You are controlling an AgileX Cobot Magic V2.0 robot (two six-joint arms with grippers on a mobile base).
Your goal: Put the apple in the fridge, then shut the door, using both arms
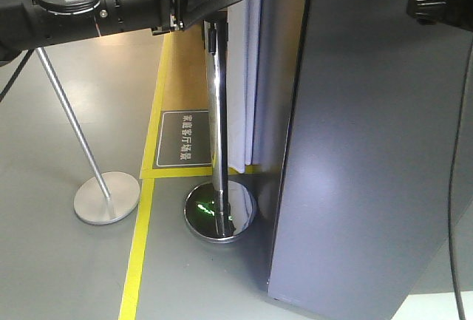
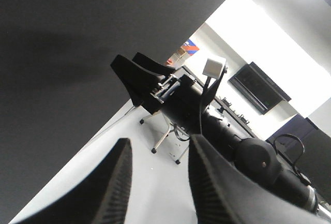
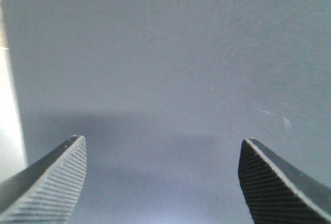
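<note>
Door-closing step, we judge — R gripper splayed, empty, door at 12 o'clock; L gripper apart too. Next: push flat.

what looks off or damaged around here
Nothing much: just a small pale scuff on the grey face of the fridge, ahead of the open right hand. The chrome stanchion and thinner post sit on their bases; nothing spilled.

Door dark grey; floor light grey, tape yellow; stanchion chrome; jaws black, ribbed.
</note>
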